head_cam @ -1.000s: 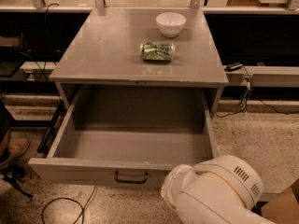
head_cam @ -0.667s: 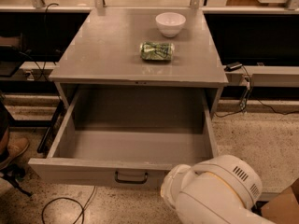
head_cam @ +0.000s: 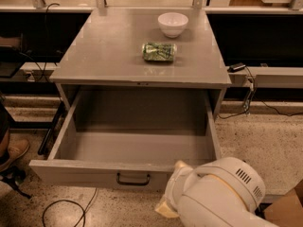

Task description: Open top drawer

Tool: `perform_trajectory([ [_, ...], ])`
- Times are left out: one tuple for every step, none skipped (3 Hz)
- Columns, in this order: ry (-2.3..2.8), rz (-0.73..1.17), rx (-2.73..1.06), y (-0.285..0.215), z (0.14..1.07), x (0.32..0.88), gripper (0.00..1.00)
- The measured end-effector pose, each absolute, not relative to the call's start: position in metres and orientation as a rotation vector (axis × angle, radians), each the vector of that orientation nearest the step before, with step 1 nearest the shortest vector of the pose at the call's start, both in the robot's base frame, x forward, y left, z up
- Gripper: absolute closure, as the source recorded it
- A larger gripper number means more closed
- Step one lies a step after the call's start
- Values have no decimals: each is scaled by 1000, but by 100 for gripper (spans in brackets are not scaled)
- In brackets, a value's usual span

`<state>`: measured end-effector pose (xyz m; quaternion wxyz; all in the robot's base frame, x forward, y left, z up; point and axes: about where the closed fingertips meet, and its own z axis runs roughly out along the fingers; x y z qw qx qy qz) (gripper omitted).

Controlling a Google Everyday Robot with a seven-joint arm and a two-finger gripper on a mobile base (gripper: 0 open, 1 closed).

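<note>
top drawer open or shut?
Open: top drawer is pulled far out, grey interior exposed. Gripper visible at the white arm's left edge, lower right.

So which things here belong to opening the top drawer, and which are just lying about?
Job in hand: top drawer, pulled out; its handle; robot arm, its end effector visible at its left edge, lower right.
Lying about: white bowl and green can on the cabinet top; floor cable.
</note>
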<state>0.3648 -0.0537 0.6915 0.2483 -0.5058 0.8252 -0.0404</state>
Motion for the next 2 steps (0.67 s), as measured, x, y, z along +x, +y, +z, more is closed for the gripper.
perform_trajectory([
  [2236, -102, -1351, -61, 695, 368, 0],
  [2228, -58, -1251, -89, 709, 392, 0],
])
